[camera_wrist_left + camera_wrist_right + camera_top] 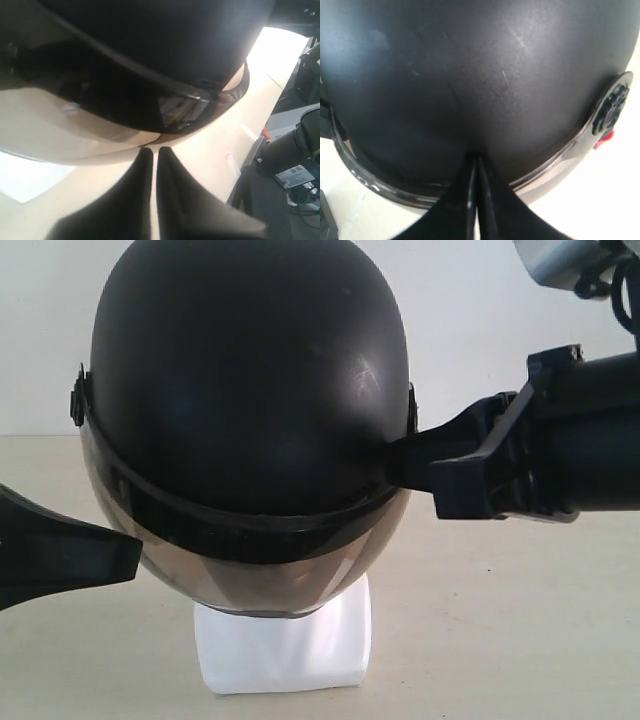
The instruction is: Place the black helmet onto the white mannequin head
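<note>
Around the black helmet [250, 370], beige table [520, 640] and white wall [480, 310].

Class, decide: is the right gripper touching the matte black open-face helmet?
Touching. Right wrist view: the shut right gripper meets the black helmet tip-first, no gap visible.

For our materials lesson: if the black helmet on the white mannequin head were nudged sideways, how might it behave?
The black helmet probably stays stiff: it looks hard and moulded. It may rock, being wider than the white mannequin head beneath. Its thin tinted visor likely flexes.
</note>
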Robot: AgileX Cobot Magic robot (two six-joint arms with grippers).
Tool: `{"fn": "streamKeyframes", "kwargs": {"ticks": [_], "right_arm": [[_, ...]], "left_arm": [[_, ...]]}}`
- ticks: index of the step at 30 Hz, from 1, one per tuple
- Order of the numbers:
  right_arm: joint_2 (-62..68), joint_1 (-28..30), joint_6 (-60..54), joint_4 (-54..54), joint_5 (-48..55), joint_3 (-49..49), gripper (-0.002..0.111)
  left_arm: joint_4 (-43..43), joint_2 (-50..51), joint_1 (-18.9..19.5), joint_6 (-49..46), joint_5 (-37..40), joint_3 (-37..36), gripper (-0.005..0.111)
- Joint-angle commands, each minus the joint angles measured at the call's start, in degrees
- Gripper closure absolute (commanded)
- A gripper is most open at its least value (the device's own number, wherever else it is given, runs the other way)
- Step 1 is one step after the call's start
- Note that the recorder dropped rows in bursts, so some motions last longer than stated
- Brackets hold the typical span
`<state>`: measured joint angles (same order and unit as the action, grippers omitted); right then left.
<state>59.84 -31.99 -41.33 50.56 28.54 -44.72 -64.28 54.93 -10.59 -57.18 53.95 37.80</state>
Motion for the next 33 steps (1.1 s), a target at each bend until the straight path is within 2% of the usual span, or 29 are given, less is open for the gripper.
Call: {"fn": "streamKeyframes", "kwargs": {"ticks": [1, 7, 10, 13, 17, 24, 33], "right_arm": [[2.8, 0.1, -1.4, -1.5, 1.6, 2.9, 0.109], [2.7, 0.1, -2.2, 0.1, 1.4, 2.9, 0.109], [2.7, 0.1, -3.9, 2.1, 1.2, 2.9, 0.109], [2.7, 0.1, -5.6, 3.9, 1.0, 2.9, 0.109], [2.7, 0.1, -5.9, 5.1, 1.4, 2.8, 0.109], [2.7, 0.1, -5.9, 5.2, 1.4, 2.8, 0.109], [2.7, 0.1, -5.9, 5.2, 1.3, 2.8, 0.109]], "left_arm": [[-9.7, -2.2, 0.0, -3.2, -1.0, 0.2, 0.102], [-12.1, -4.5, 0.0, -3.2, -1.0, 0.4, 0.102], [-17.4, -3.9, 0.0, -4.3, -1.8, 2.4, 0.102], [-17.1, -3.0, 0.0, -4.3, -1.9, 5.0, 0.102], [-8.2, 0.9, -0.1, -2.9, -1.4, 5.9, 0.102], [2.8, 1.1, -0.1, 1.3, -3.2, 5.9, 0.102], [6.7, 1.1, -0.1, 4.5, -3.8, 5.2, 0.102]]}}
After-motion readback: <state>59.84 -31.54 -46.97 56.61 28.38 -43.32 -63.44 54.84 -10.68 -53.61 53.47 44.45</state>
